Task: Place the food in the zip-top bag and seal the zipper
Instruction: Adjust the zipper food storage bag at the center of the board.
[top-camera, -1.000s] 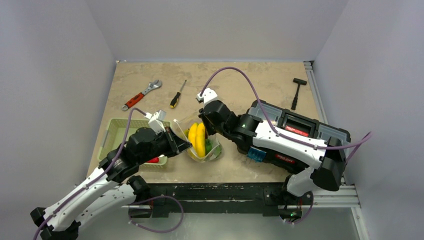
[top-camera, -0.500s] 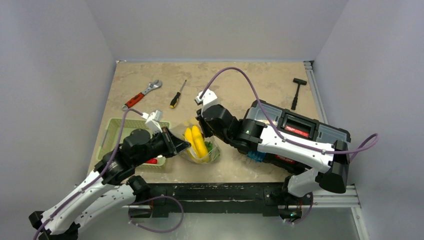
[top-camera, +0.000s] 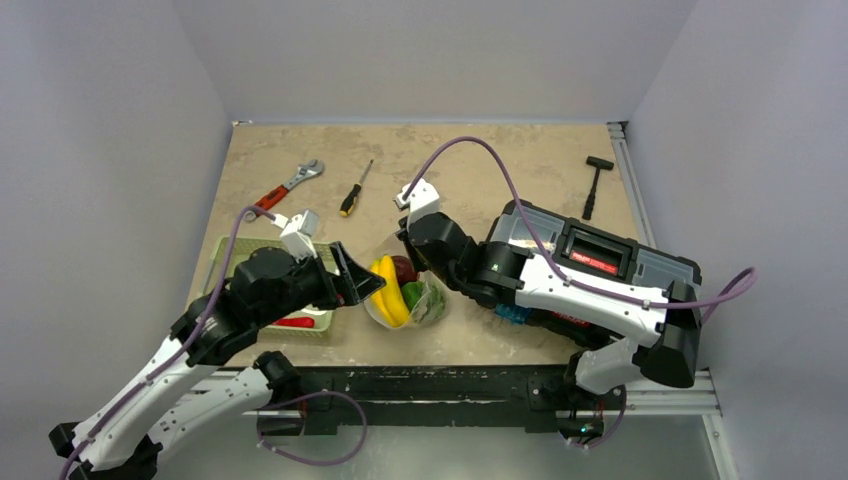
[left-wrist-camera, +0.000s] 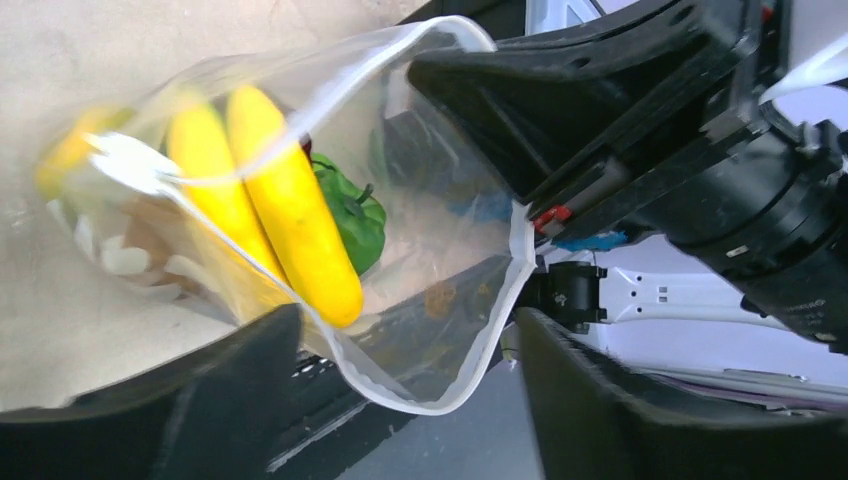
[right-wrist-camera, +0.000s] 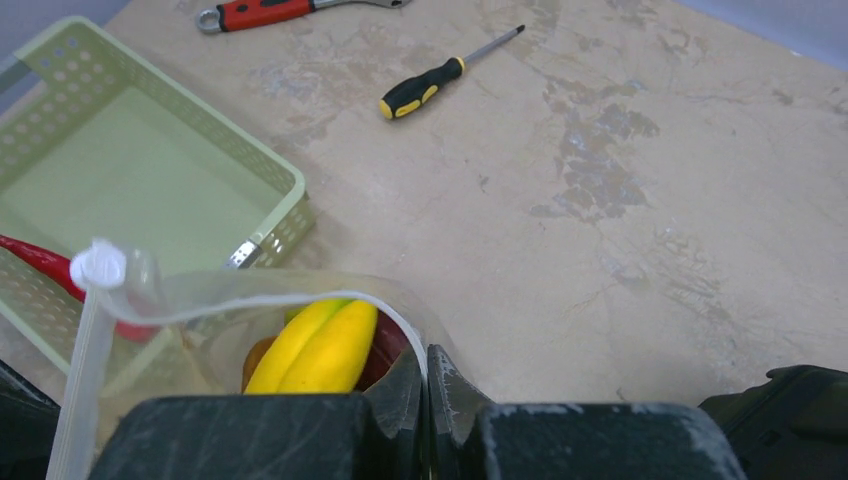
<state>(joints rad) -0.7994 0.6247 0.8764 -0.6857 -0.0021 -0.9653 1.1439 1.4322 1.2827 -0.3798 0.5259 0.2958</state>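
Observation:
The zip-top bag (top-camera: 425, 305) sits at the table's front centre, its mouth held up. Inside are yellow bananas (top-camera: 388, 290), a green pepper (top-camera: 412, 296) and a dark maroon piece (top-camera: 403, 268). My right gripper (right-wrist-camera: 427, 375) is shut on the bag's rim from the right. My left gripper (left-wrist-camera: 410, 405) stands open; the zipper (left-wrist-camera: 505, 300) edge sags loose between its fingers (left-wrist-camera: 620, 400), not clamped. In the top view the left gripper (top-camera: 368, 285) is just left of the bag. A long red chilli (right-wrist-camera: 35, 262) lies in the pale green basket (right-wrist-camera: 200, 110).
The green basket (top-camera: 225, 255) stands left of the bag, partly under my left arm. A black toolbox (top-camera: 600, 265) fills the right side. Farther back lie a red-handled wrench (top-camera: 283, 190), a screwdriver (top-camera: 355, 190) and a black hammer (top-camera: 597, 185).
My left gripper has opened and let go of the bag's rim, drawing slightly back to the left. The bag has slumped and the bananas have tipped lower. The right gripper keeps its hold.

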